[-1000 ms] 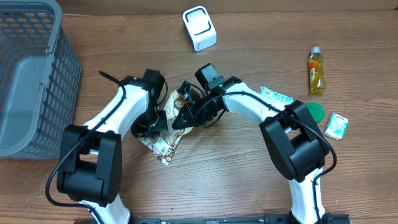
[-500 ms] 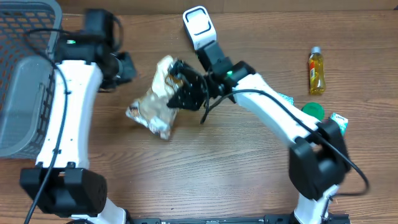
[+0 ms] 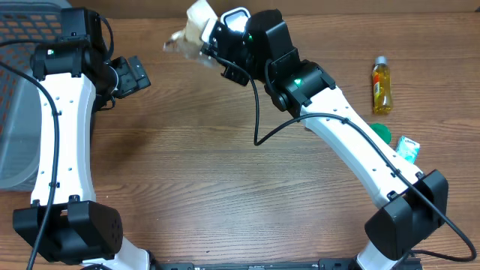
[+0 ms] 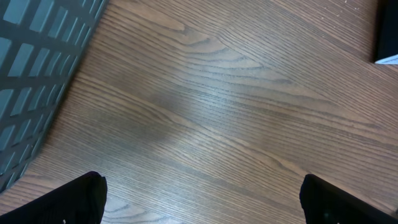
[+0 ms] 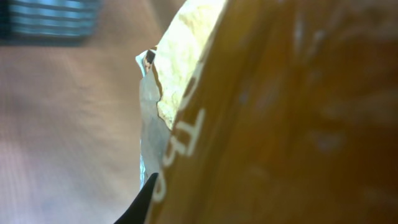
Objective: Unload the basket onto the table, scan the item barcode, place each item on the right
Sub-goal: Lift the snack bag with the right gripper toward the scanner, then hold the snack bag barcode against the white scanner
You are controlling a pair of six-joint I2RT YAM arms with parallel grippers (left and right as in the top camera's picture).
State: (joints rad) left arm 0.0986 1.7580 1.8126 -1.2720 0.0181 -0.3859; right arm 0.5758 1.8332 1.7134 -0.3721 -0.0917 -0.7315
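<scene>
Two claws, only one loaded. The right claw [image 3: 217, 43] is pinched nearly closed on the snack bag [image 3: 191, 28] and holds it off the worktop [image 3: 225, 187], near the far edge and just beside the white scanner [image 3: 238, 20]. In the right wrist view the snack bag [image 5: 280, 112] fills most of the frame, with one dark finger [image 5: 142, 202] just showing at the bottom. The left claw [image 3: 133, 75] is spread wide with nothing in it, off by the basket [image 3: 19, 150]. The left wrist view shows only bare wood between its tips [image 4: 205, 202].

Risks, as judgement:
- Slip: the grip looks like a pinch on crinkly film, not around the body. A fast swing or wrist turn could let the bag slide out.
- A drop here looks likely to land by the worktop's far edge or on the scanner, and the left claw is too far off to help.
- Missed read: I can't tell which face has the barcode, and the overhead is blurred there. If the code faces away or the film is creased, there will be no scan.
- Collision: the arm is crowding the scanner and partly covers it. A small overshoot could knock it.
- The right wrist camera is blocked by the bag, so it can't help with alignment.
</scene>
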